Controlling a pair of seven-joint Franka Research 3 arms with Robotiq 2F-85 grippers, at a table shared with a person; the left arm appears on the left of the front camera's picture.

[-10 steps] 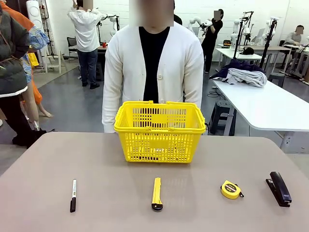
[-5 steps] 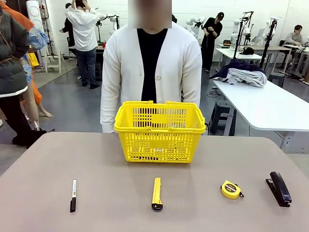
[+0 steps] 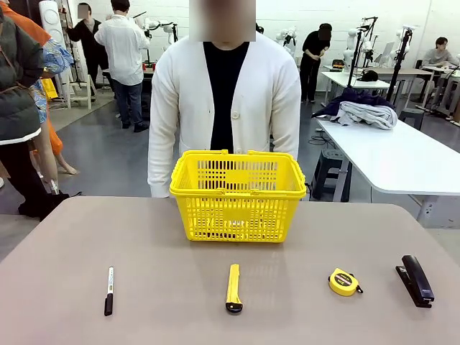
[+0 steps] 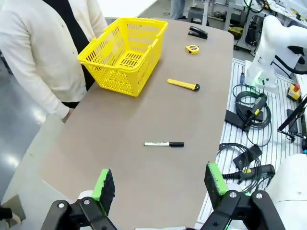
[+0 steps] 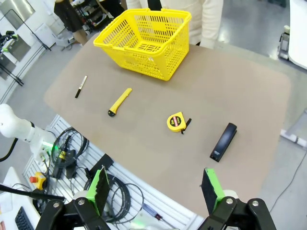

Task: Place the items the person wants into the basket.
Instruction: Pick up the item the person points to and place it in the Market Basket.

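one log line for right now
left tool open, aloft | right tool open, aloft | marker, utility knife, tape measure, stapler on table | basket by person

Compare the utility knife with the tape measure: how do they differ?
Shape: the utility knife is long and slim; the tape measure is round and compact. Markings: the knife has a black end nearest the robot; the tape measure has a dark label on its face. Place: the knife lies in front of the basket; the tape measure lies further right. Both are yellow and lie on the table, outside the basket.
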